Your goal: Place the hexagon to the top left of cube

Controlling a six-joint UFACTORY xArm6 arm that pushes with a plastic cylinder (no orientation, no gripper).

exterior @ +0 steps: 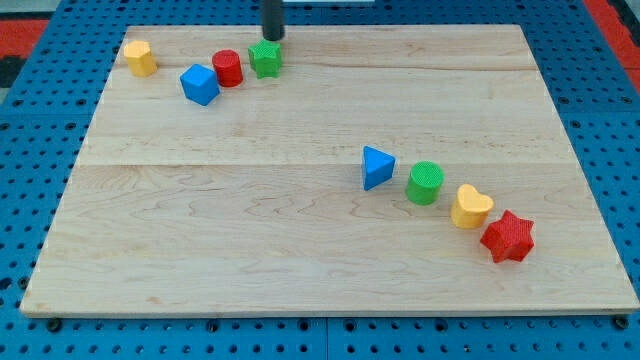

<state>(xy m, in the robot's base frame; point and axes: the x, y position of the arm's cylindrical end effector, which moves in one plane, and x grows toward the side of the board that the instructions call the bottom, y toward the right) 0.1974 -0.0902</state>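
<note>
The yellow hexagon (pixel 139 58) sits near the board's top left corner. The blue cube (pixel 199 84) lies to its lower right, a short gap apart. A red cylinder (pixel 228 68) stands just right of the cube, and a green star (pixel 265 58) just right of the cylinder. My tip (pixel 271 38) is at the top edge of the board, right behind the green star, touching or nearly touching it. It is well to the right of the hexagon and the cube.
A blue triangle (pixel 376 167), a green cylinder (pixel 426 183), a yellow heart (pixel 470 206) and a red star (pixel 507 237) form a diagonal row at the lower right. The wooden board (pixel 300 270) rests on a blue pegboard.
</note>
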